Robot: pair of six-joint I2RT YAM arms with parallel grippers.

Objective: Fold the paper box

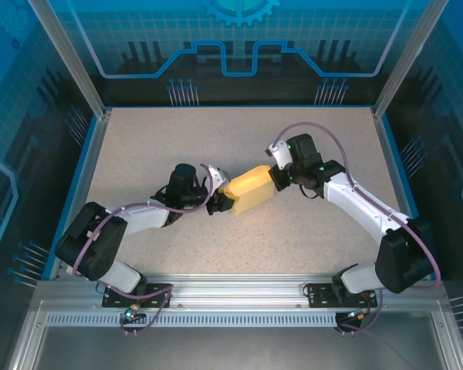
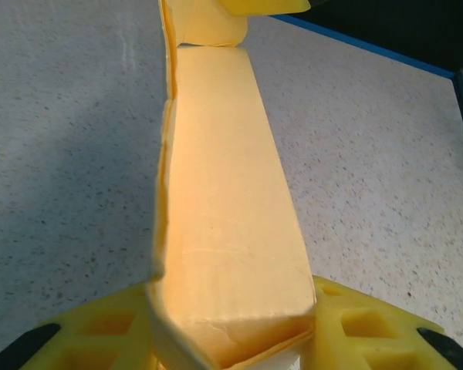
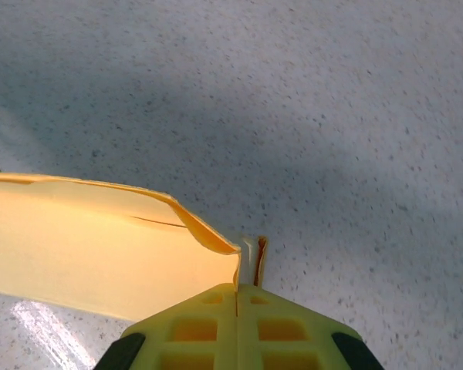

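Roughly over the middle of the speckled beige tabletop [image 1: 177, 146], the pale yellow thin-card paper box [image 1: 251, 190] is held between the two arms. In the overhead view it is a long rectangular form running from lower left to upper right. Whether its underside touches the table cannot be told.

The left gripper [image 1: 220, 203] has the box's lower-left end. Its jaws stand partly apart, with that end wedged between them. In the left wrist view the card meets both yellow plastic fingers [image 2: 100, 339] of the left gripper [image 2: 231, 339]. From there the paper box [image 2: 231, 216] stretches away from the camera over the tabletop [image 2: 62, 154]. The corner of the box nearest the camera is creased. Along the box's left side the layered card edges gape a little. At its far end a small flap [image 2: 212, 27] is bent over.

The right gripper [image 1: 276, 176] is at the box's upper-right end. In the right wrist view the right gripper [image 3: 238, 297] has its yellow fingers [image 3: 282, 331] pressed flat together. The curled corner of a thin panel of the paper box [image 3: 100, 247] runs down into the seam between them, so it is pinching that panel. A narrow strip of card [image 3: 261, 260] stands upright just beside the pinched corner. The panel spreads to the left above the tabletop [image 3: 332, 116] and carries a short crease near its top edge.
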